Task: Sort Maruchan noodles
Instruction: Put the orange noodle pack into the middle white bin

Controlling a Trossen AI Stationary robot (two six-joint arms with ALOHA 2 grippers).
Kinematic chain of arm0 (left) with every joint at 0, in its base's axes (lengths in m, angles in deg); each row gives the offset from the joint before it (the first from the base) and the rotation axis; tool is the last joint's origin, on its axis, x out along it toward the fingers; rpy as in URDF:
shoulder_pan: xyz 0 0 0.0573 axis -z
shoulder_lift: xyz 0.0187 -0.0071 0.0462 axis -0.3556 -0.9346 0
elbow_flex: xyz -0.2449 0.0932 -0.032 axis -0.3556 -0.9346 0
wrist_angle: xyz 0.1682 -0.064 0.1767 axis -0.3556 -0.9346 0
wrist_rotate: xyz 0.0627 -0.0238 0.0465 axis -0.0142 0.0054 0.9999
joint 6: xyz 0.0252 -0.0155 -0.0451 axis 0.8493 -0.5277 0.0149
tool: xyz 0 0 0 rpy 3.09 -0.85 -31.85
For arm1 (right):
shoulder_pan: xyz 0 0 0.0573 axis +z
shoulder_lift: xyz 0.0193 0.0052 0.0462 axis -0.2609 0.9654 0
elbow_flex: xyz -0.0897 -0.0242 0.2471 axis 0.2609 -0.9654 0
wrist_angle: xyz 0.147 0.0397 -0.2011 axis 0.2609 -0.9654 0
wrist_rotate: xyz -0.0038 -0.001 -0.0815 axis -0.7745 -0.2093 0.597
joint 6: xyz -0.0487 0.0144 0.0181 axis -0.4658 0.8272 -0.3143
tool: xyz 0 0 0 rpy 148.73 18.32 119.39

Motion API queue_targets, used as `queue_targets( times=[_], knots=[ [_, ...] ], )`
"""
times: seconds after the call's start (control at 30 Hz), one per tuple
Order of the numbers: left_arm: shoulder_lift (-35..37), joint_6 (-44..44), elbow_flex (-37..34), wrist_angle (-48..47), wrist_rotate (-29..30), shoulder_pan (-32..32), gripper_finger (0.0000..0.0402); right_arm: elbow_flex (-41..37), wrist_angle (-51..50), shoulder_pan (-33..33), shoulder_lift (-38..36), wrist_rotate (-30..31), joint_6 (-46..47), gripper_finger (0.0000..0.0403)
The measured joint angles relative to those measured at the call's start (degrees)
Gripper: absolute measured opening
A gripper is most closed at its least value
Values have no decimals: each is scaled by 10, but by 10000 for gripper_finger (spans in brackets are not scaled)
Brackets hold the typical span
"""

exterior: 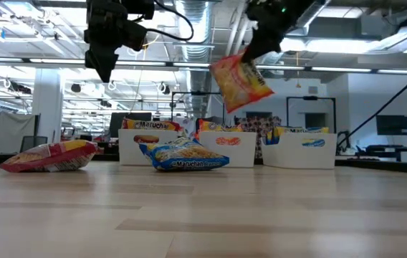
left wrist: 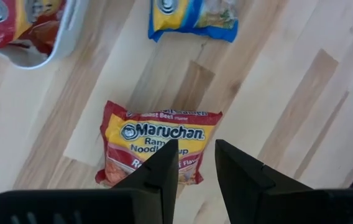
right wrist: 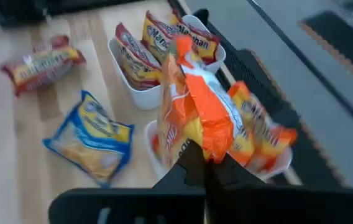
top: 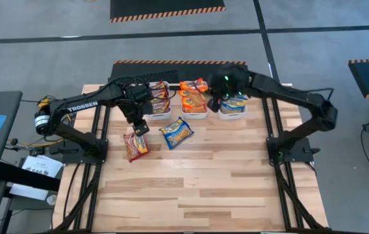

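Hanging above the middle bin (top: 194, 110) at upper centre, my right gripper (right wrist: 202, 163) pinches an orange packet (exterior: 240, 82). My left gripper (left wrist: 195, 165), fingers slightly spread, hovers over the red packet (top: 136, 144); a blue packet (top: 176, 132) lies just right of it.

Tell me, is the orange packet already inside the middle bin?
Not yet. The right tool holds the orange packet in the air, clearly above the middle bin.

Three bins (top: 195, 112) sitting in a row at tabletop (top: 204, 182) rear; two packets (top: 176, 132) lying in front, left gripper (top: 141, 126) hovering above one
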Motion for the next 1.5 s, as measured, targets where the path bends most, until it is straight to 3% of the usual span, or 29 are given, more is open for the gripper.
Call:
queue_targets(
  times=[0.17, 0.5, 0.73, 1.07, 1.5],
  knots=[
    [0, -17, 0, 0, 22, 0, 91, 73, -55, -31, 79, -26, -147, 3],
    [0, 0, 0, 0, 24, 0, 91, 265, -229, -11, 239, -22, -242, 3],
    [0, 3, 0, 0, 24, 0, 91, 370, -347, 4, 340, 82, -280, 3],
    [0, -1, 0, 0, 24, 0, 91, 479, -419, 17, 454, 101, -298, 4],
    [0, -2, 0, 2, 24, 0, 91, 488, -428, 23, 503, 129, -211, 37]
  ],
)
